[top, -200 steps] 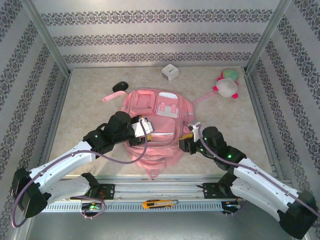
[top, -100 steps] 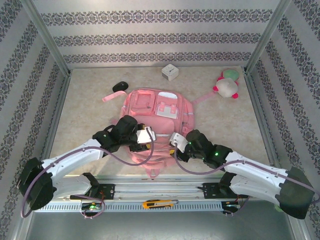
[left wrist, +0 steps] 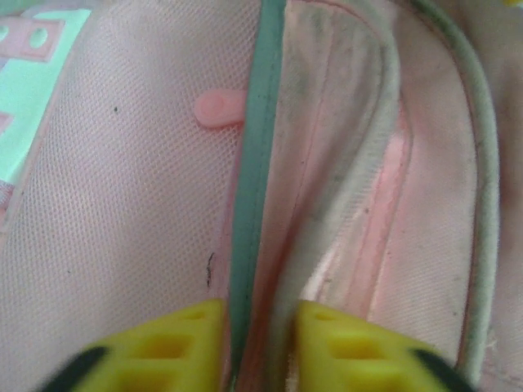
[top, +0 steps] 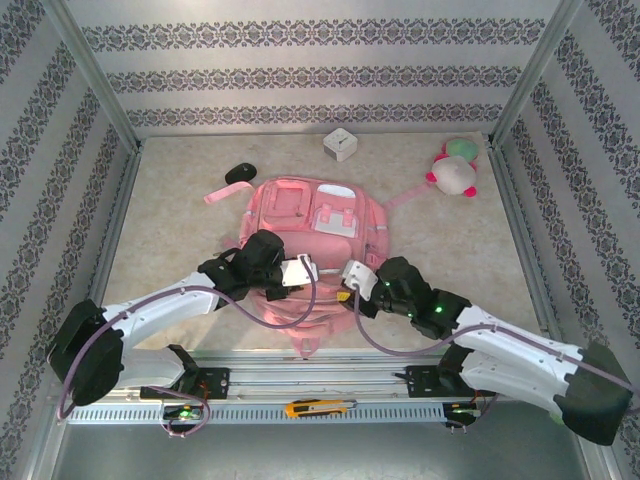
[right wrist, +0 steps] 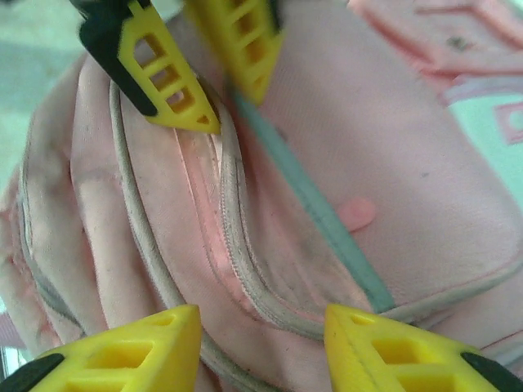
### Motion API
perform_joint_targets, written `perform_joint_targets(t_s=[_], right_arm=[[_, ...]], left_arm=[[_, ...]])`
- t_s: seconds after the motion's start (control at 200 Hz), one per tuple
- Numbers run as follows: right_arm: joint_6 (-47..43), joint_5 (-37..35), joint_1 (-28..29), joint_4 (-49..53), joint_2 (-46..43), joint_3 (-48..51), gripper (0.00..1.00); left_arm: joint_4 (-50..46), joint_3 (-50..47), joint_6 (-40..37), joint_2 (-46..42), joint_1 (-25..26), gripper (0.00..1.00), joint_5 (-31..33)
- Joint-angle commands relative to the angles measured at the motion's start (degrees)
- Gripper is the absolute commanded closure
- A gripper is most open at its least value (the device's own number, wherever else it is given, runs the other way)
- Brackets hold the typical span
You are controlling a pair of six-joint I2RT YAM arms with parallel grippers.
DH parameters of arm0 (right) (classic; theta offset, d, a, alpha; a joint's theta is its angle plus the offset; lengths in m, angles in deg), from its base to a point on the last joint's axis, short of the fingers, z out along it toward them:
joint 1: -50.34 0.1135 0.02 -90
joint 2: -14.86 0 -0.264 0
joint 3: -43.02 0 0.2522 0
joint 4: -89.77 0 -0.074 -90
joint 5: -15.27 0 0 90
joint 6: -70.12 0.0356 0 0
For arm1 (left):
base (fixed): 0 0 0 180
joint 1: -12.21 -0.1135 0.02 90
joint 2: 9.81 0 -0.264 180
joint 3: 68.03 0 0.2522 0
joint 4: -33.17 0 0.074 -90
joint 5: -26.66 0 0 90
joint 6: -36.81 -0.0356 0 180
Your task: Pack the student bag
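The student bag (top: 310,225), a big pink backpack with pale trim, lies flat mid-table with its front pockets up. My left gripper (top: 302,272) is at the bag's near part, closing on a fold of its fabric (left wrist: 260,269) where a teal trim strip (left wrist: 255,163) meets a grey zip edge. My right gripper (top: 350,284) stands open just to the right. In the right wrist view its fingers straddle the curved zip seam (right wrist: 245,278) without pinching it. That view also takes in the left gripper (right wrist: 231,113) closing on the fold. A small pink zip tab (right wrist: 356,214) lies beside the trim.
A white cube (top: 340,145) sits at the back centre and a pink-and-white plush toy (top: 455,172) at the back right. A black object (top: 240,173) and a pink strap (top: 222,192) lie at the back left. Patterned walls close in three sides.
The right gripper turned and moved slightly left. The left gripper moved slightly right and began closing on the fabric fold.
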Motion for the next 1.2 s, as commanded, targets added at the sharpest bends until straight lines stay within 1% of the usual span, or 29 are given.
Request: perform_joint_targets(t_s=[0.0, 0.115, 0.255, 0.37, 0.44, 0.495, 0.734, 0.819, 0.934, 1.019, 1.119, 1.199], right_arm=[[4.45, 6.25, -4.94, -3.85, -5.13, 2.70, 0.55], [6.88, 12.15, -11.19, -3.36, -9.53, 3.68, 0.54], [7.54, 19.07, -17.28, -1.31, -10.39, 2.19, 0.53], [6.73, 25.87, -21.78, -0.51, -7.06, 0.20, 0.52], [5.05, 30.22, -24.44, 0.79, -3.56, -1.91, 0.52], [3.00, 32.16, -26.08, 2.10, -0.20, -3.71, 0.52], [-10.55, 33.63, -29.83, 6.60, 13.78, -11.69, 0.50], [-17.48, 36.20, -30.39, 10.67, 18.77, -15.30, 0.50], [-24.94, 36.80, -31.55, 14.89, 24.90, -19.37, 0.50], [-32.30, 40.17, -31.91, 20.44, 29.41, -22.96, 0.49], [-40.56, 45.09, -31.71, 29.24, 34.58, -27.83, 0.49], [-44.57, 44.73, -30.53, 34.55, 37.45, -30.82, 0.49]], left_arm=[[7.03, -0.19, 3.72, -2.62, -0.64, 0.92, -1.43], [7.99, -0.64, 7.72, -3.41, -1.69, 1.00, -3.61], [12.72, -2.44, 14.76, -4.71, -3.70, 1.00, -8.44], [17.84, -5.10, 18.50, -5.77, -5.27, 1.00, -11.81], [18.34, -5.56, 18.95, -6.05, -5.61, 1.00, -12.91], [17.92, -5.58, 18.78, -6.14, -5.71, 1.00, -13.33], [17.62, -6.00, 18.43, -7.00, -5.78, 1.00, -14.29], [17.83, -6.01, 18.27, -7.04, -5.82, 1.00, -14.80], [17.88, -6.00, 18.08, -6.89, -5.80, 1.00, -15.01], [17.77, -5.92, 17.68, -6.86, -5.83, 1.00, -15.06], [17.54, -5.74, 17.54, -6.85, -5.89, 1.00, -14.96], [17.53, -5.72, 17.46, -6.77, -5.91, 1.00, -14.93]])
